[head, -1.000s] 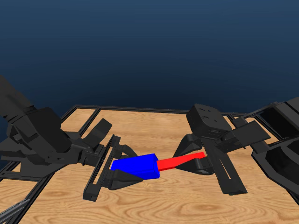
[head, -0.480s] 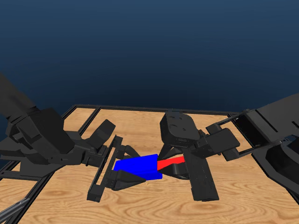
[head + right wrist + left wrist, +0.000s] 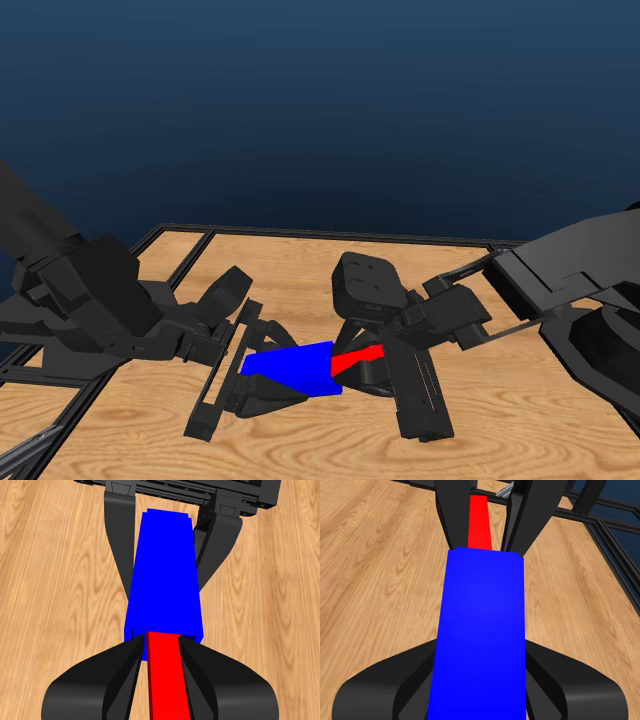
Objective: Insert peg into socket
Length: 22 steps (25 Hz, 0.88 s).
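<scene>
The blue socket [image 3: 292, 368] hangs above the table's middle, with my left gripper [image 3: 262, 375] shut on it. A short length of the red peg [image 3: 357, 358] sticks out of the socket's right end, and my right gripper [image 3: 368, 365] is shut on that length. The rest of the peg is hidden inside the socket. In the left wrist view the socket [image 3: 481, 635] fills the space between the jaws, and the peg [image 3: 479, 523] shows beyond its far end. The right wrist view shows the peg [image 3: 166, 675] running straight into the socket [image 3: 165, 575], with the jaws close against the socket's face.
A black frame rail [image 3: 300, 236] borders the wooden table [image 3: 300, 440] at the back and left. Both black arms crowd the table's middle. A thin metal rod tip [image 3: 25, 450] shows at the lower left corner.
My right gripper has moved left with the peg, pushing it deeper into the socket; much less red shows now. The left gripper and socket have barely moved.
</scene>
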Available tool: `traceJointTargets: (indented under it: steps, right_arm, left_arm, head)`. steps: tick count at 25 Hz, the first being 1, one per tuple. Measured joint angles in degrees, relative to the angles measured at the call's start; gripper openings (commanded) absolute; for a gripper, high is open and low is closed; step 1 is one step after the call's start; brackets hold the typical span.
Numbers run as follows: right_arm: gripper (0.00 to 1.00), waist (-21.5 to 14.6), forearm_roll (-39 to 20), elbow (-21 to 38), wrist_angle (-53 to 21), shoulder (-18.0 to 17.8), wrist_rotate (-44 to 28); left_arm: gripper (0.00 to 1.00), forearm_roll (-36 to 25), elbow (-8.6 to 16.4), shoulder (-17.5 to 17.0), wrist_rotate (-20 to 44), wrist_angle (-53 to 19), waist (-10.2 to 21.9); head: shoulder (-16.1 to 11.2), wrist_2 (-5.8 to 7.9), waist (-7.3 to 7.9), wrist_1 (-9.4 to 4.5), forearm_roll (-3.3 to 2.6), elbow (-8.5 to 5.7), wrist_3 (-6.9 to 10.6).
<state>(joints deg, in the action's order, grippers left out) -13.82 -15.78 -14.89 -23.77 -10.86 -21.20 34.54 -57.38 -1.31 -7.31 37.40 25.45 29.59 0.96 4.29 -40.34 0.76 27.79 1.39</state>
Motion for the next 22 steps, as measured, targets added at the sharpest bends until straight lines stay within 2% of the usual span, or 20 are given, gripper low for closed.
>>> traceJointTargets:
  steps: [4, 9, 17, 18, 19, 22]
  right_arm:
    - [1.00, 0.36, 1.80, -5.47, 0.68, 3.20, -2.26]
    - [1.00, 0.36, 1.81, -10.91, 0.34, 7.06, -5.57]
    - [1.00, 0.09, 1.91, -17.54, 0.80, 9.46, -10.79]
    - [0.53, 0.10, 2.49, -18.52, 1.19, 9.46, -11.33]
    - [0.00, 0.15, 2.99, -19.45, 1.54, 9.45, -11.93]
    - [0.00, 0.31, 3.69, -21.55, 2.91, 9.42, -13.01]
  left_arm:
    - [0.00, -0.21, 0.13, 0.00, 0.10, 0.38, -1.07]
    - [0.00, -0.83, 0.06, 0.03, -0.24, 0.53, -0.94]
    - [0.00, -1.13, 0.49, 0.21, 0.62, -0.06, -1.58]
    - [0.00, -1.03, 0.50, 0.21, 0.48, -0.10, -1.62]
    - [0.00, -1.12, 0.53, 0.21, 0.30, -0.10, -1.61]
    - [0.00, -1.31, 0.82, -0.04, -0.17, -0.29, -1.73]
  head:
    - [0.00, 0.01, -0.02, 0.05, -0.01, 0.00, -0.13]
    - [0.00, -0.13, -0.47, 0.09, -0.09, 0.00, -0.53]
    - [0.00, -0.45, -1.37, 0.21, -0.23, 0.00, -1.03]
    - [0.00, -0.49, -1.43, 0.22, -0.23, 0.00, -1.07]
    - [0.00, -0.51, -1.49, 0.21, -0.23, 0.00, -1.10]
    - [0.00, -0.62, -1.63, 0.22, -0.23, 0.00, -1.23]
